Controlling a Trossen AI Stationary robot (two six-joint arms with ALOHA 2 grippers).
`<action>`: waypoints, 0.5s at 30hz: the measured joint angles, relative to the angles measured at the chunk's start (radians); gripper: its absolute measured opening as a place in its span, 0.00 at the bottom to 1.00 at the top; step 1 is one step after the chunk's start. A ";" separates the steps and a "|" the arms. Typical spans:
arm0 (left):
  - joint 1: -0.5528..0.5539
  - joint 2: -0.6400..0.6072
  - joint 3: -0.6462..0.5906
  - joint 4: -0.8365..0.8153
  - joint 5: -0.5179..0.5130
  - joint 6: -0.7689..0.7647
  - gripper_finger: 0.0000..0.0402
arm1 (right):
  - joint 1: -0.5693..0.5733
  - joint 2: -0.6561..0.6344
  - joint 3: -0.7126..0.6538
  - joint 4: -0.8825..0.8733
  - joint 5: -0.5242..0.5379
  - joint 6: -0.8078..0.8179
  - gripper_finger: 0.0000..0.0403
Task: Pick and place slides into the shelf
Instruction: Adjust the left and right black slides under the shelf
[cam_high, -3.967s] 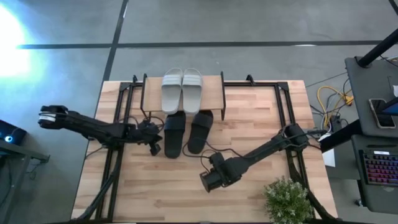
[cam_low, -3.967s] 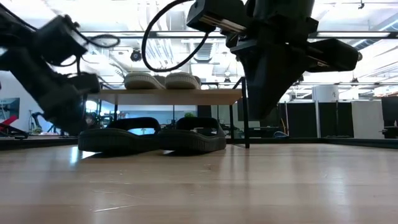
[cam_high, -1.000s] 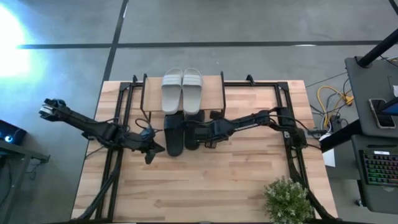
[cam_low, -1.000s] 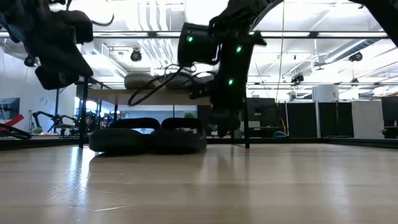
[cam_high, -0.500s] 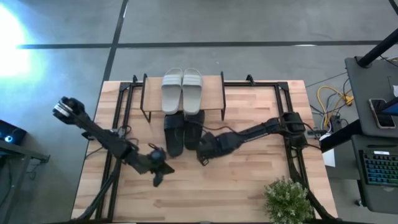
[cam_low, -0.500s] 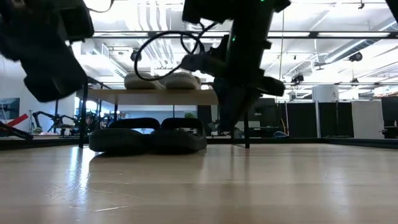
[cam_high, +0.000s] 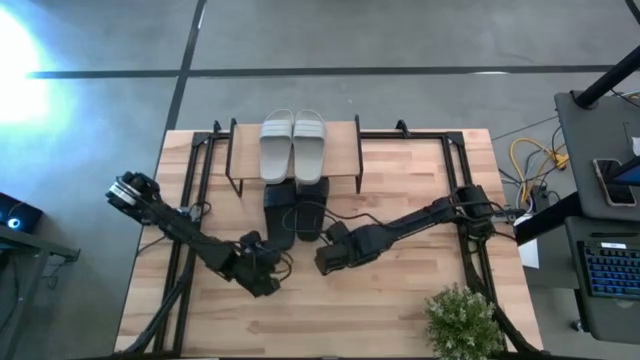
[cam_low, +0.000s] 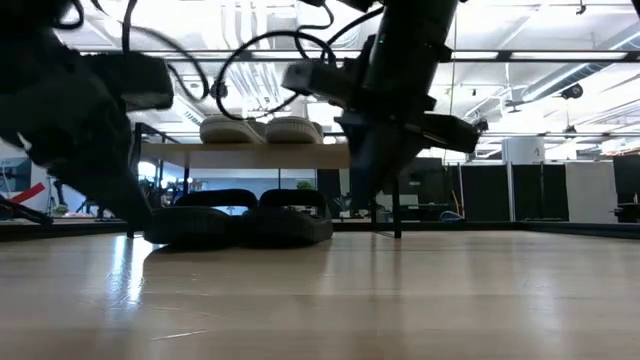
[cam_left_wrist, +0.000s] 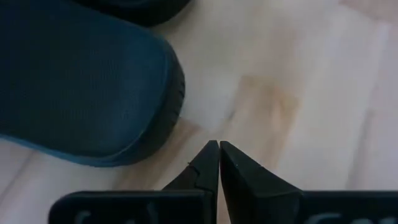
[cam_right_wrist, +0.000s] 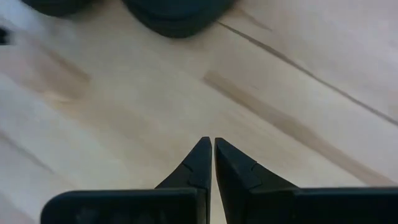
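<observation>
The shelf (cam_high: 345, 150) stands at the table's far middle, and the pale grey pair (cam_high: 292, 145) lies side by side on its top board (cam_low: 260, 155). The black pair (cam_high: 294, 212) rests sole-down on the table with the toes under the shelf and the heels sticking out toward the near edge (cam_low: 240, 222). My left gripper (cam_high: 272, 268) is shut and hovers just near of the left black slide's heel (cam_left_wrist: 81, 81). My right gripper (cam_high: 322, 262), also shut, is over bare wood near of the right black slide's heel (cam_right_wrist: 174, 12).
Black frame rails run along the table's left (cam_high: 195, 200) and right (cam_high: 460, 180) sides. A potted plant (cam_high: 462, 320) sits at the near right corner. Bare wood (cam_high: 330, 320) stretches between the grippers and the near edge.
Both grippers have drawn back from the black pair toward the table's near edge. The right one left the right black slide's side, and the left one swung near and to the right. The right black slide has moved left, against the left one.
</observation>
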 joint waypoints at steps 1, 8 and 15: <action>0.004 0.007 -0.004 0.005 0.000 0.002 0.00 | 0.003 0.000 0.000 0.017 0.000 0.000 0.03; 0.038 0.036 -0.010 -0.015 -0.057 0.033 0.00 | 0.042 -0.012 0.000 0.108 0.110 0.077 0.03; 0.106 0.035 -0.041 -0.054 -0.147 0.039 0.00 | 0.097 -0.079 0.000 0.108 0.267 0.179 0.03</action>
